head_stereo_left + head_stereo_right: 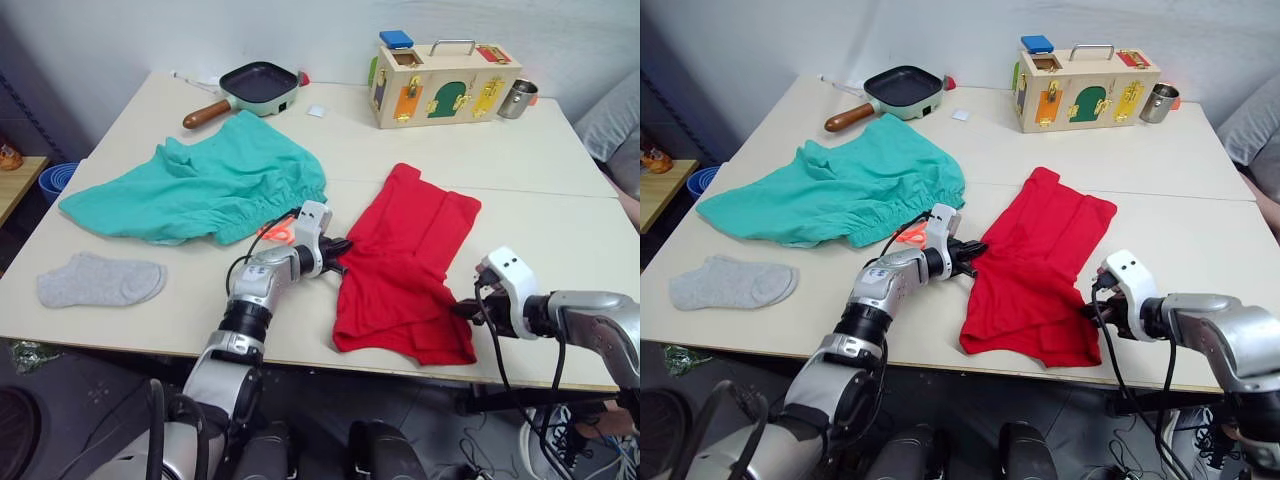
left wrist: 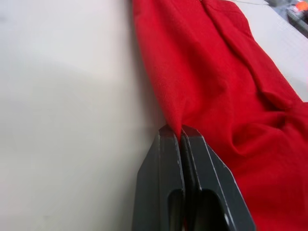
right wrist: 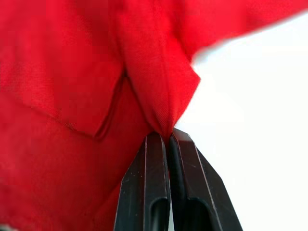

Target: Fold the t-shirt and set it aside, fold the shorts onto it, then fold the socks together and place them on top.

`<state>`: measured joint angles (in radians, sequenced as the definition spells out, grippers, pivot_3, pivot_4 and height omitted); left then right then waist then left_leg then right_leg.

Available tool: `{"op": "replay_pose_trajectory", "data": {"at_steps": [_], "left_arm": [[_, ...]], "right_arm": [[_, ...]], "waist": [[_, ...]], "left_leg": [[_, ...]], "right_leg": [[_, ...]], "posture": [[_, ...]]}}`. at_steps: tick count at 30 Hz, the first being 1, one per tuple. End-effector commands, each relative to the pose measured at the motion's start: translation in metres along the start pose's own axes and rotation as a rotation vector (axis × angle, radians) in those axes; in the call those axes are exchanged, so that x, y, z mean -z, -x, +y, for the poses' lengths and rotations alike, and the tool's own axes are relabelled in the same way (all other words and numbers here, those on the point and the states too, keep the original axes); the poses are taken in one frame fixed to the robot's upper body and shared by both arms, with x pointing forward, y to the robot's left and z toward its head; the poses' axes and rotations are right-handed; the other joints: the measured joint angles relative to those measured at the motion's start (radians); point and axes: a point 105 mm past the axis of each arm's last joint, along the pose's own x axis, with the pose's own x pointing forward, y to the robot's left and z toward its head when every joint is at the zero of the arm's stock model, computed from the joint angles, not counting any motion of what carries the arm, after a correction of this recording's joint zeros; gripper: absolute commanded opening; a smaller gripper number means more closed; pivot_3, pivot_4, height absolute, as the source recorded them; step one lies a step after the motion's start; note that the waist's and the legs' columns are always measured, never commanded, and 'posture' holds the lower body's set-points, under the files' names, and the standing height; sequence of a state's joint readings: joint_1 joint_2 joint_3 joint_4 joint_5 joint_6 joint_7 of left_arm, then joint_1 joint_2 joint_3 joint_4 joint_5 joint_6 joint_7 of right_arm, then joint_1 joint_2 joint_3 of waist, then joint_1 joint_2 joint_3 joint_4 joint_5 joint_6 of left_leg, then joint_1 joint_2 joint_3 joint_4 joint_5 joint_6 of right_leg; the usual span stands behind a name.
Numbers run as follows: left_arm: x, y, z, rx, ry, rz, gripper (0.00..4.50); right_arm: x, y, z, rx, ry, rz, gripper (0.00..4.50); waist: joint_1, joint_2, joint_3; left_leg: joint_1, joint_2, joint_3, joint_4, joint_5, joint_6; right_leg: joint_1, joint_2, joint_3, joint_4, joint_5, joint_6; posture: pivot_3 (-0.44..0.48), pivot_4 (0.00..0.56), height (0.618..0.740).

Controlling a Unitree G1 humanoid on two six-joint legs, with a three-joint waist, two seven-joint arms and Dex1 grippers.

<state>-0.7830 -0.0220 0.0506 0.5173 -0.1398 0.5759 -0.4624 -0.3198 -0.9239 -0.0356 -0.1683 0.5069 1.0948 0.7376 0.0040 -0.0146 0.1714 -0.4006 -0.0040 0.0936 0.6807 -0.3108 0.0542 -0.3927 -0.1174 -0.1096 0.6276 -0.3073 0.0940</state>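
The red t-shirt (image 1: pixel 408 262) lies partly folded in a long strip at the table's front centre. My left gripper (image 1: pixel 343 253) is shut on its left edge, and the pinched cloth shows between the fingers (image 2: pixel 168 159) in the left wrist view. At the t-shirt's right edge my right gripper (image 1: pixel 463 308) is shut on a fold of red cloth (image 3: pixel 163 103). The teal-green shorts (image 1: pixel 205 185) lie spread to the left, with orange-handled scissors by the waist. Two light grey socks rest at the front left.
At the back stand a dark frying pan (image 1: pixel 255 86) with a wooden handle, a wooden latch box (image 1: pixel 443 84) and a metal cup (image 1: pixel 517 98). A seam in the table (image 1: pixel 560 195) runs across the middle. The front edge lies just below the t-shirt.
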Motion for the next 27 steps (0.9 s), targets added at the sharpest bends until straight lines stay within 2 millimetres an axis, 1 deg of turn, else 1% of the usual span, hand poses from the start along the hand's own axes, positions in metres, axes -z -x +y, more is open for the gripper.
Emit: {"op": "replay_pose_trajectory", "data": {"at_steps": [1, 5, 7, 9, 10, 12, 13, 15, 17, 18, 19, 21, 23, 25, 26, 27], "left_arm": [[-0.006, 0.005, -0.014, -0.024, 0.006, -0.037, 0.02], [-0.006, 0.009, -0.026, -0.03, 0.014, -0.056, 0.02], [-0.003, 0.011, -0.029, -0.042, -0.023, -0.054, 0.02], [0.0, 0.014, -0.022, -0.067, -0.064, -0.041, 0.02], [-0.003, 0.017, -0.019, -0.063, -0.1, -0.058, 0.02], [-0.004, 0.024, -0.015, -0.031, -0.16, -0.053, 0.45], [-0.004, 0.029, -0.014, 0.002, -0.232, -0.034, 0.65], [-0.003, 0.04, -0.011, 0.071, -0.326, -0.008, 1.23], [-0.007, 0.055, -0.001, 0.089, -0.466, 0.004, 1.83], [-0.007, 0.062, 0.002, 0.112, -0.532, 0.018, 2.08], [-0.006, 0.065, 0.003, 0.128, -0.573, 0.028, 2.44], [-0.005, 0.079, 0.008, 0.18, -0.679, 0.053, 3.06], [-0.004, 0.097, 0.01, 0.28, -0.854, 0.086, 3.68], [-0.002, 0.108, 0.012, 0.357, -0.998, 0.109, 4.3], [-0.002, 0.11, 0.013, 0.38, -1.034, 0.112, 4.5], [-0.001, 0.111, 0.012, 0.409, -1.073, 0.115, 4.5]], "right_arm": [[-0.004, 0.0, -0.025, 0.061, 0.031, -0.002, 0.02], [-0.01, -0.009, -0.033, 0.055, 0.056, -0.023, 0.02], [-0.013, -0.013, -0.034, 0.043, 0.066, -0.027, 0.02], [-0.015, -0.015, -0.024, -0.03, 0.061, -0.033, 0.02], [-0.016, -0.013, -0.016, -0.087, 0.035, -0.04, 0.02], [-0.016, -0.008, -0.005, -0.166, 0.007, -0.038, 0.0], [-0.015, -0.003, 0.0, -0.2, 0.03, -0.037, 0.24], [-0.012, 0.008, 0.007, -0.259, 0.076, -0.027, 0.76], [-0.011, 0.024, 0.015, -0.342, 0.165, -0.046, 1.4], [-0.009, 0.029, 0.015, -0.356, 0.202, -0.049, 1.73], [-0.008, 0.031, 0.014, -0.36, 0.225, -0.051, 2.08], [-0.006, 0.034, -0.004, -0.271, 0.359, -0.057, 2.79], [-0.002, 0.04, -0.027, -0.195, 0.545, -0.072, 3.5], [-0.003, 0.042, -0.039, -0.174, 0.685, -0.116, 4.17], [-0.003, 0.042, -0.044, -0.158, 0.755, -0.13, 4.49], [-0.002, 0.041, -0.046, -0.154, 0.852, -0.134, 4.49]], "waist": [[0.002, 0.0, 0.0], [0.01, 0.0, 0.0], [0.013, 0.0, 0.0], [0.015, 0.0, 0.0], [0.016, 0.0, 0.0], [0.015, 0.0, 0.0], [0.016, 0.001, 0.0], [0.019, 0.005, 0.002], [0.02, 0.007, 0.003], [0.022, 0.007, 0.003], [0.021, 0.008, 0.003], [0.021, 0.007, 0.003], [0.021, 0.008, 0.003], [0.019, 0.008, 0.003], [0.018, 0.009, 0.004], [0.017, 0.01, 0.004]], "left_leg": [[0.0, 0.0, 0.0, 0.0, 0.0, 0.0], [0.0, 0.0, 0.0, 0.001, 0.0, 0.0], [0.0, 0.0, 0.0, 0.001, 0.001, 0.0], [0.0, 0.0, 0.0, 0.001, 0.001, 0.0], [0.001, 0.0, 0.0, 0.001, 0.001, 0.0], [0.0, 0.0, 0.0, 0.001, 0.001, -0.001], [0.0, 0.001, 0.0, 0.001, 0.001, -0.001], [0.0, 0.001, 0.0, 0.001, 0.001, -0.002], [0.0, 0.001, 0.0, 0.001, 0.001, -0.002], [-0.001, 0.001, 0.0, 0.0, 0.001, -0.002], [-0.001, 0.001, -0.001, 0.0, 0.001, -0.002], [-0.001, 0.001, 0.0, 0.001, 0.0, -0.002], [-0.001, 0.001, 0.0, 0.001, 0.0, -0.002], [-0.001, 0.0, 0.0, 0.001, 0.0, -0.002], [0.0, 0.0, 0.0, 0.001, 0.0, -0.002], [0.0, 0.0, 0.001, 0.0, 0.0, -0.002]], "right_leg": [[0.0, 0.0, 0.0, 0.0, 0.0, 0.0], [0.001, 0.0, 0.0, -0.002, 0.0, 0.0], [0.001, 0.0, 0.0, -0.002, 0.0, 0.0], [0.001, 0.0, 0.0, -0.002, 0.0, 0.0], [0.001, 0.0, 0.0, -0.002, 0.0, 0.0], [0.001, 0.0, 0.0, -0.002, 0.0, 0.0], [0.001, 0.001, 0.0, -0.002, 0.0, 0.0], [0.0, 0.002, -0.001, -0.002, 0.0, 0.0], [0.0, 0.001, -0.001, -0.002, 0.0, 0.0], [0.0, 0.001, -0.001, -0.003, 0.0, 0.0], [0.0, 0.001, -0.001, -0.003, 0.0, 0.0], [0.001, 0.001, -0.001, -0.006, 0.0, 0.0], [0.001, 0.001, -0.001, -0.006, 0.0, 0.0], [0.001, 0.001, -0.001, -0.006, 0.0, 0.0], [0.0, 0.001, -0.001, -0.006, 0.0, 0.0], [0.001, 0.001, -0.001, -0.006, 0.0, 0.0]], "posture": [[0.0, 0.15, 0.74], [0.0, 0.15, 0.74], [0.0, 0.15, 0.74], [0.0, 0.15, 0.74], [0.0, 0.15, 0.74], [0.0, 0.15, 0.74], [0.0, 0.15, 0.74], [0.0, 0.15, 0.74], [0.0, 0.15, 0.74], [0.0, 0.15, 0.74], [0.0, 0.15, 0.74], [0.0, 0.15, 0.74], [0.0, 0.15, 0.74], [0.0, 0.15, 0.74], [0.0, 0.15, 0.74], [0.0, 0.15, 0.74]]}}
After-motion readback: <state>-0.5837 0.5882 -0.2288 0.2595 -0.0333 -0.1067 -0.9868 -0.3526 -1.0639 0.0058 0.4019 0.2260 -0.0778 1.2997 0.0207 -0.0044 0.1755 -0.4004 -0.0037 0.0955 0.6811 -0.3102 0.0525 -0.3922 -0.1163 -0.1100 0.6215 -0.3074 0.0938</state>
